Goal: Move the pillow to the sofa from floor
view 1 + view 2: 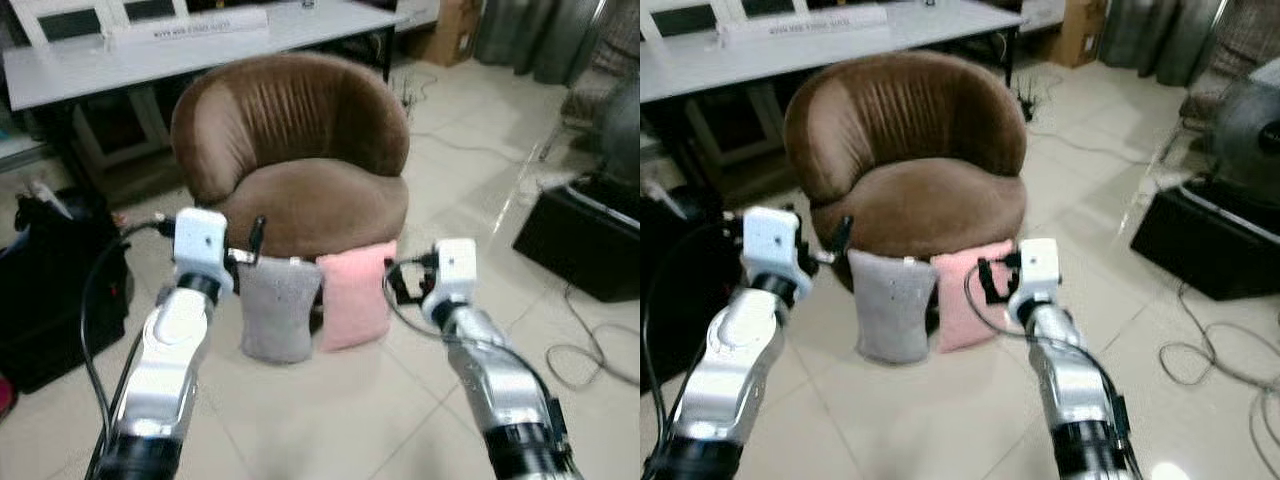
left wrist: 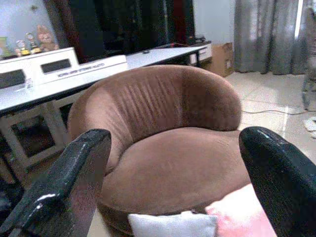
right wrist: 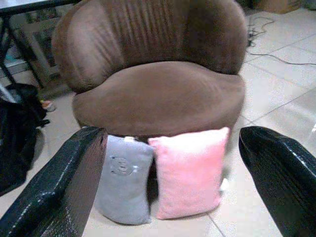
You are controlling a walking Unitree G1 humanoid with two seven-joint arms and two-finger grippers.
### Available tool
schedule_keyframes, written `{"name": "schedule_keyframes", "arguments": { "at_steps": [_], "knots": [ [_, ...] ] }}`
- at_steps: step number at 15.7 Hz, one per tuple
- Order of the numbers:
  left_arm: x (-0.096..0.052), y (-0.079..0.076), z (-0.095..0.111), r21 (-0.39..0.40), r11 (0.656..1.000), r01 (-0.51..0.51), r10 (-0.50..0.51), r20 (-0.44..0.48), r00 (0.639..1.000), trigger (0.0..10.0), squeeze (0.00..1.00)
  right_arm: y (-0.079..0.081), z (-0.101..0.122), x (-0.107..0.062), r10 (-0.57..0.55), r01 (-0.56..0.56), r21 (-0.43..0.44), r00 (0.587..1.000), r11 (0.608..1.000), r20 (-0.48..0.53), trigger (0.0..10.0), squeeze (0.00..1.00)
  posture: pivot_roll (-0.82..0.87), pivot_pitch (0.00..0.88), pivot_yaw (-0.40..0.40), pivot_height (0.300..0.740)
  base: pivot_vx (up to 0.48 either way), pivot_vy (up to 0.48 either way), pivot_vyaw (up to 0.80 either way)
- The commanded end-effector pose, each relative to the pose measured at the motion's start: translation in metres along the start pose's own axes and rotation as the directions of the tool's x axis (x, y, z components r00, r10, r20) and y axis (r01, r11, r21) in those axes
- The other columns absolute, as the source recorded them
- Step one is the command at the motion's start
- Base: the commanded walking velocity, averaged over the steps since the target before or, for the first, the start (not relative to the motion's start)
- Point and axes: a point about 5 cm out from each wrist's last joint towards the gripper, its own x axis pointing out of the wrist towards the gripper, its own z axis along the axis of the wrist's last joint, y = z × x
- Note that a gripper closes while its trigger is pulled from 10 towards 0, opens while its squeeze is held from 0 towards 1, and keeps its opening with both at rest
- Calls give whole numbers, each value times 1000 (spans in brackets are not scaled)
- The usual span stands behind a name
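Observation:
A grey pillow [image 1: 278,312] and a pink pillow [image 1: 355,296] stand upright on the tiled floor, side by side, leaning against the front of a round brown sofa chair [image 1: 300,150]. My left gripper [image 1: 250,245] is open, level with the grey pillow's top edge and just to its left. In the left wrist view its fingers [image 2: 74,177] frame the sofa seat. My right gripper [image 1: 397,280] is open too, close to the pink pillow's right edge. In the right wrist view both pillows lie between its fingers [image 3: 69,182], some way ahead. Neither gripper holds anything.
A white table [image 1: 200,50] stands behind the sofa. A black bag [image 1: 50,290] sits on the floor to the left, a black box [image 1: 580,240] to the right. Cables [image 1: 590,360] trail over the tiles on the right. Bare floor lies in front of the pillows.

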Motion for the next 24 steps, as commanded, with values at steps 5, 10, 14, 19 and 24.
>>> {"name": "schedule_keyframes", "arguments": {
  "at_steps": [5, 10, 14, 19, 24],
  "knots": [
    [-2, 8, -3, 9, 1000, -27, 27, -14, 1000, 10000, 0, 8, 3, 3, 29, -29, 5, 1000, 1000, -1, 10000, 0, 73, 0, 47, 740, 351, 0, -546],
    [-3, 6, -7, 5, 1000, -15, 15, -28, 999, 10000, 0, 5, -1, 1, 13, -13, 0, 1000, 1000, -17, 10000, 0, 60, 0, 54, 740, 353, 0, 0],
    [-12, 5, -26, 51, 998, 46, -40, -113, 993, 10000, 0, 7, -13, 0, 33, -39, -71, 997, 997, -76, 10000, 0, 64, 0, 51, 740, 352, 0, 600],
    [-15, 9, -30, 77, 995, 57, -46, -135, 990, 10000, 0, -3, -16, 0, -25, 21, -38, 996, 999, -90, 10000, 0, 64, 0, 52, 740, 352, 0, 480],
    [-12, 6, -30, 77, 994, 74, -64, -131, 989, 10000, 0, -10, -18, -2, -76, 72, -46, 993, 996, -89, 10000, 0, 60, 0, 59, 740, 353, 0, 0]
  ]
}}
